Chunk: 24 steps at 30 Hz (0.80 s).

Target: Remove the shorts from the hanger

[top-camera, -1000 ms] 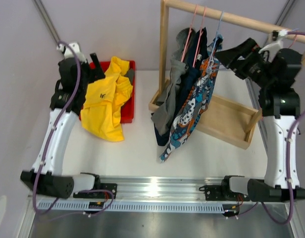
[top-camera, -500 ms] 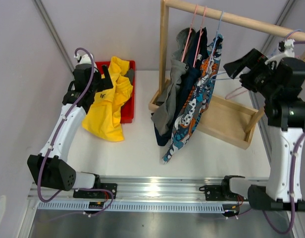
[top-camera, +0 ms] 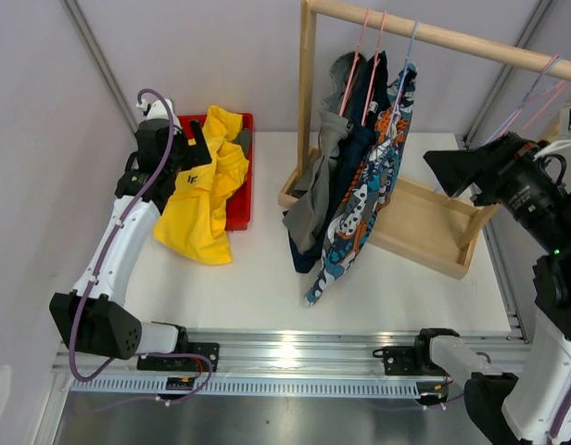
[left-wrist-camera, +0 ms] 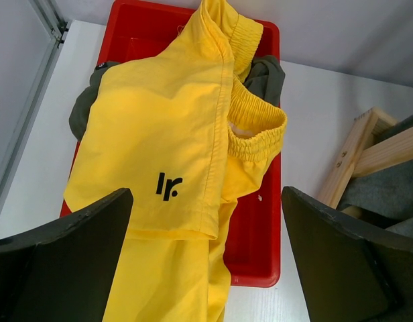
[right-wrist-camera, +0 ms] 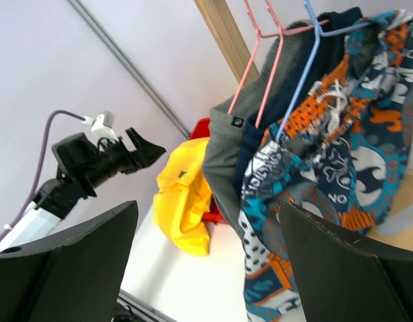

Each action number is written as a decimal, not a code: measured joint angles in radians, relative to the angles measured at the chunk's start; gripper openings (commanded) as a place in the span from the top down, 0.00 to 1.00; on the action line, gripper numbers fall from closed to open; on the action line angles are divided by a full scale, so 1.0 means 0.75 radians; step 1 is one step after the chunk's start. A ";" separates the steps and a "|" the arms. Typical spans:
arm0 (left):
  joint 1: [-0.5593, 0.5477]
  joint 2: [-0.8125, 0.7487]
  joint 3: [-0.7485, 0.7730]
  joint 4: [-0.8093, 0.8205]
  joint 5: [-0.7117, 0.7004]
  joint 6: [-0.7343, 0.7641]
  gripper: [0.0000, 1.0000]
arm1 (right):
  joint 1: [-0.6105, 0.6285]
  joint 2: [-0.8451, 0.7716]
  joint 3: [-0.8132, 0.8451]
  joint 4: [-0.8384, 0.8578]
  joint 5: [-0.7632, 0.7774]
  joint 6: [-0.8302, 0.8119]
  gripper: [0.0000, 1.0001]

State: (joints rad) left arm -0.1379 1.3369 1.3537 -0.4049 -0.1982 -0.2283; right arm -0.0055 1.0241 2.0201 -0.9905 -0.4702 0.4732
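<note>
Red bin point(top-camera: 240, 176), wooden rack point(top-camera: 307, 93), white table point(top-camera: 258, 278)

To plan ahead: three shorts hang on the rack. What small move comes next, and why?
Probably the right gripper should reach left toward the print shorts: it is open and empty, and that pair hangs nearest to it. The left gripper hovers open over the yellow shorts, farther away.

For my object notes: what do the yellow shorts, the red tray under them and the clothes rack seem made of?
Bright yellow shorts: soft matte fabric, probably woven; it folds, with a gathered elastic waistband.
Shallow red tray: likely plastic, smooth, slightly glossy.
Pale clothes rack: seemingly unpainted wood, light tan, matte.
</note>
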 measured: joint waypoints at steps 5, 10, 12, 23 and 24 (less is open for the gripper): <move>0.000 -0.007 -0.009 0.003 0.001 0.000 0.01 | 0.000 0.130 -0.142 0.236 -0.009 0.074 0.17; 0.000 -0.012 -0.016 0.005 0.001 -0.001 0.01 | 0.029 0.399 -0.230 0.425 0.088 0.086 0.21; 0.000 -0.015 -0.017 0.005 0.002 -0.001 0.01 | 0.037 0.520 -0.230 0.473 0.120 0.086 0.21; 0.000 -0.023 -0.018 0.009 0.005 -0.001 0.01 | 0.159 0.700 -0.112 0.593 0.220 0.079 0.24; 0.000 -0.023 -0.018 0.009 0.005 -0.001 0.01 | 0.167 0.700 -0.112 0.609 0.223 0.076 0.26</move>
State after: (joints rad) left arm -0.1379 1.3197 1.3403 -0.3981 -0.1947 -0.2291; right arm 0.1200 1.5494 1.9362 -0.5339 -0.3031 0.5301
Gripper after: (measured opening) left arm 0.994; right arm 0.764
